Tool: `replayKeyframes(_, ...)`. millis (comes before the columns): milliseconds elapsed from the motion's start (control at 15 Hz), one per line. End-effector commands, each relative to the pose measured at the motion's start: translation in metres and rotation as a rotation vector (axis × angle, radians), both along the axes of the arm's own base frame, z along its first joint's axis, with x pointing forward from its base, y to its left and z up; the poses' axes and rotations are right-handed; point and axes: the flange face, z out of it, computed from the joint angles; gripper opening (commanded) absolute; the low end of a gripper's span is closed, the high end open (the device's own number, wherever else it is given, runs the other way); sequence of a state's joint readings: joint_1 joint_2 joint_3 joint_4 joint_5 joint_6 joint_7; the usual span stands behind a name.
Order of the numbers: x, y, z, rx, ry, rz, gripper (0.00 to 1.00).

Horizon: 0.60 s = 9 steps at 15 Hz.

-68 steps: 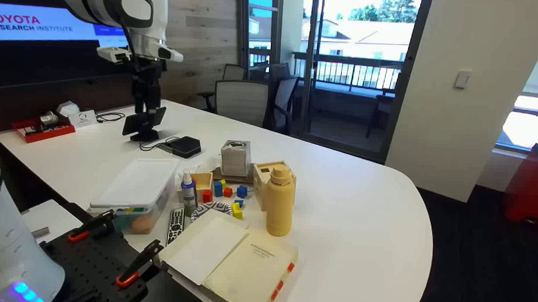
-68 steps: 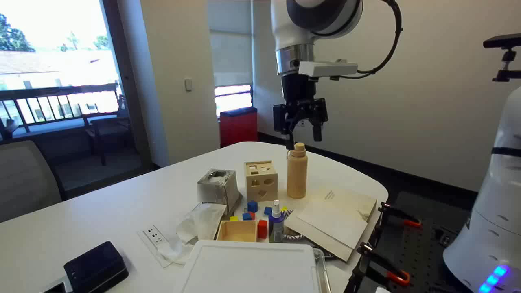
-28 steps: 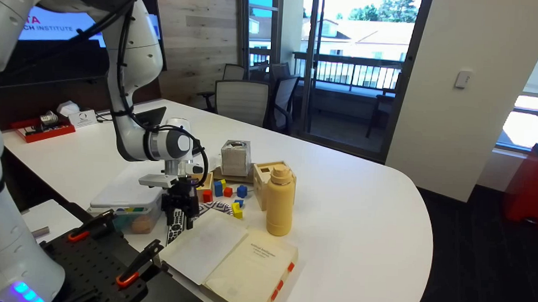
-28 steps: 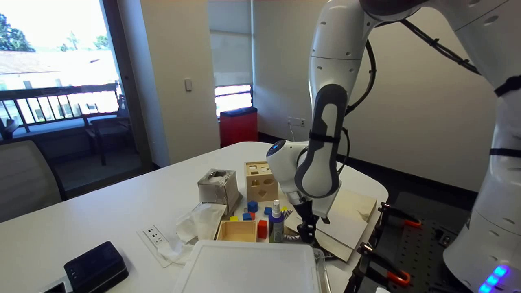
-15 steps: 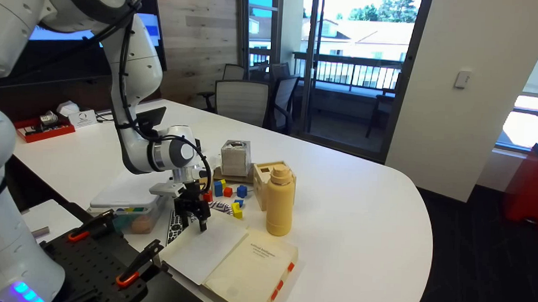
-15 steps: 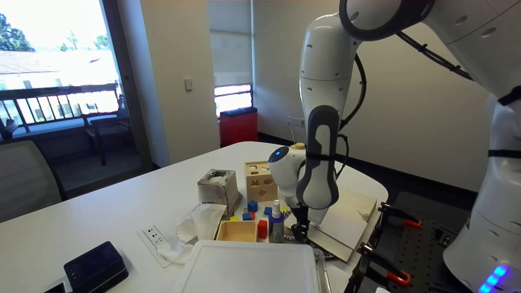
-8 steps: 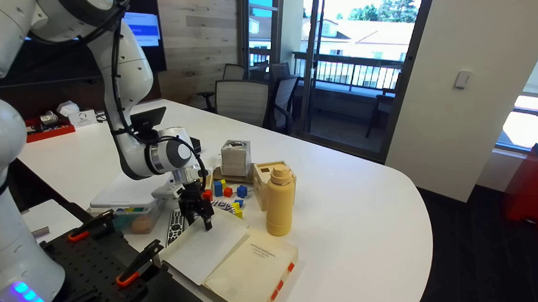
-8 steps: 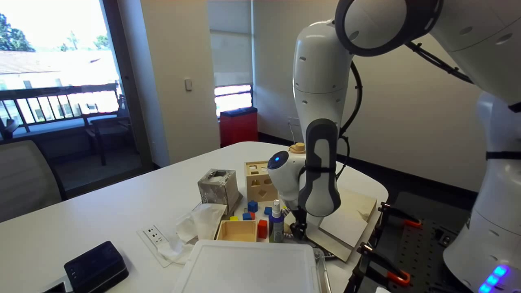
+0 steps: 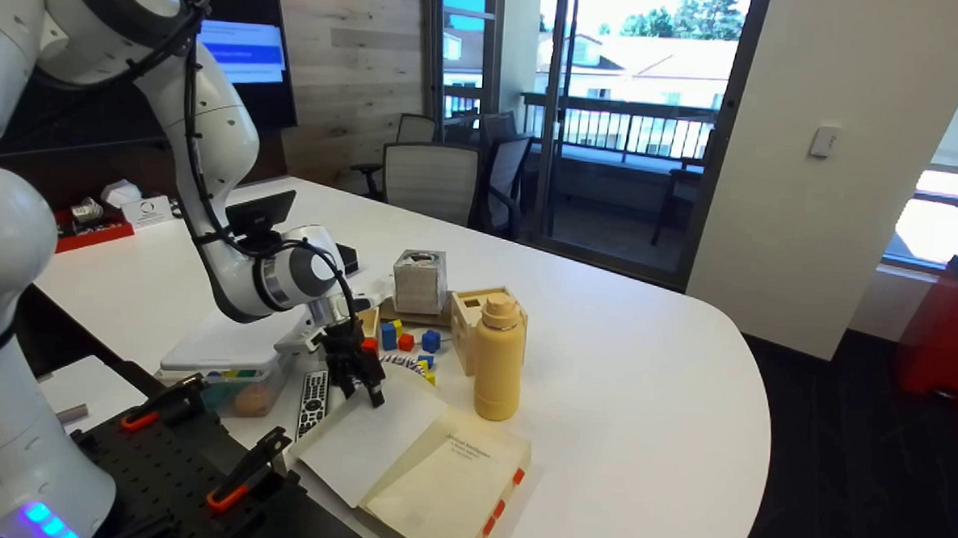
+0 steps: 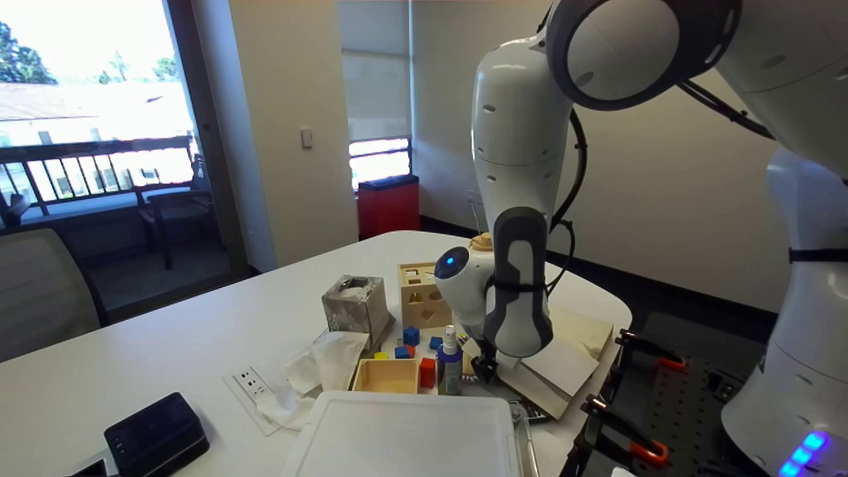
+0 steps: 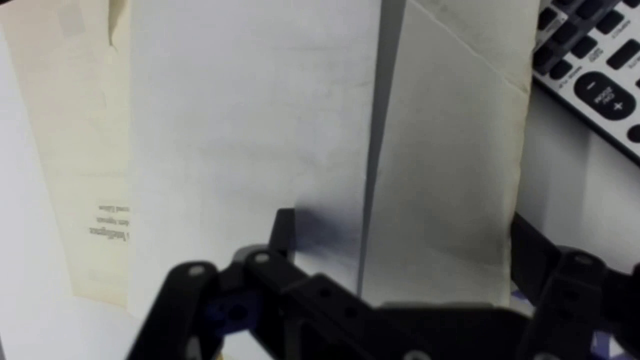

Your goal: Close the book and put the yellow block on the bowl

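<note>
The book (image 9: pixel 462 478) lies open on the table, its cover side a little raised; it also shows in an exterior view (image 10: pixel 576 331). My gripper (image 9: pixel 365 393) is open at the raised edge. In the wrist view the gripper (image 11: pixel 405 235) straddles the cover and loose page: one finger is above the page, the other is outside the cover's edge, its tip partly hidden. The bowl (image 9: pixel 404 364), with a patterned rim, is mostly hidden behind the cover and gripper. A yellow block (image 9: pixel 430 378) beside it is partly hidden; another yellow block (image 9: pixel 398 327) lies farther back.
A tan bottle (image 9: pixel 498 359) stands beyond the book, near a wooden shape box (image 9: pixel 465 305). A remote (image 9: pixel 312 403) and a lidded bin (image 9: pixel 225 347) are beside the gripper. A spray bottle (image 10: pixel 450 371), small wooden tray (image 10: pixel 386 376) and tissue box (image 10: pixel 358 308) stand nearby.
The arm has come down to the book's cover edge and then shifted slightly over it. The cover side has risen a little and now hides more of the near yellow block.
</note>
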<state>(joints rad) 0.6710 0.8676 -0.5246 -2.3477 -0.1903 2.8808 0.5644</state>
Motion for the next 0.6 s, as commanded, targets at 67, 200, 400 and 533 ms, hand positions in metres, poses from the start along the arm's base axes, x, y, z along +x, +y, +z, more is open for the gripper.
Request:
replayKeyframes(67, -0.002, -0.013, 0.022, -0.061, -0.079, -0.059, 1.0)
replayKeyframes(200, -0.003, -0.017, 0.032, -0.086, -0.1, -0.082, 1.0)
replayKeyframes(400, -0.001, -0.028, 0.048, -0.116, -0.139, -0.119, 1.0)
replayKeyframes(533, 0.002, -0.04, 0.061, -0.136, -0.169, -0.152, 1.0)
